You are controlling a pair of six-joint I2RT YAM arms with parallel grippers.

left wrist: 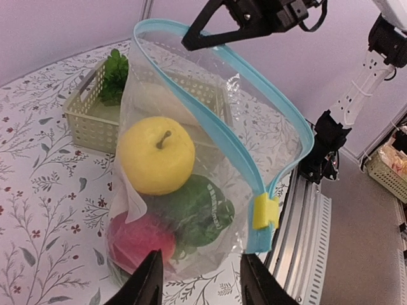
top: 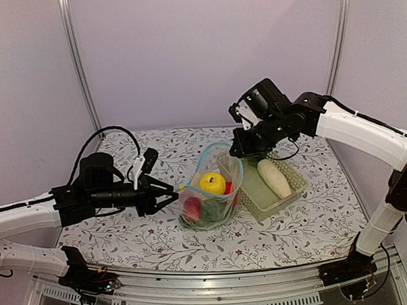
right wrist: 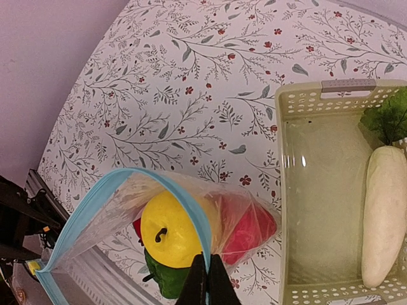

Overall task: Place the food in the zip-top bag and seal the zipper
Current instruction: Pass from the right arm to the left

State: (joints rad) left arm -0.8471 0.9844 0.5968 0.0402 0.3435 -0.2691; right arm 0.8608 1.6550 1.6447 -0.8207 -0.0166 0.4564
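Hidden: the bag's (top: 226, 166) base is cut off behind the left pincer's fingers (left wrist: 147, 283) in the left wrist view. Whether they touch it cannot be told.
Bag: upright, mouth open, just beside the basket (right wrist: 283, 190), on the basket's left-arm side.
Contents: yellow apple (left wrist: 156, 155) on top, with a red piece (left wrist: 140, 238) and a green piece (left wrist: 200, 213) beneath.
Basket: holds the white radish (top: 274, 178) and a leafy piece (right wrist: 388, 117).
Zipper (left wrist: 219, 133): unsealed, yellow slider (left wrist: 265, 211) at one end.
Right pincer (right wrist: 205, 267): fingers together, pinching the blue rim on the basket side.
Left pincer (left wrist: 200, 257): fingers partly apart, holding nothing, at the bag's far side from the basket.
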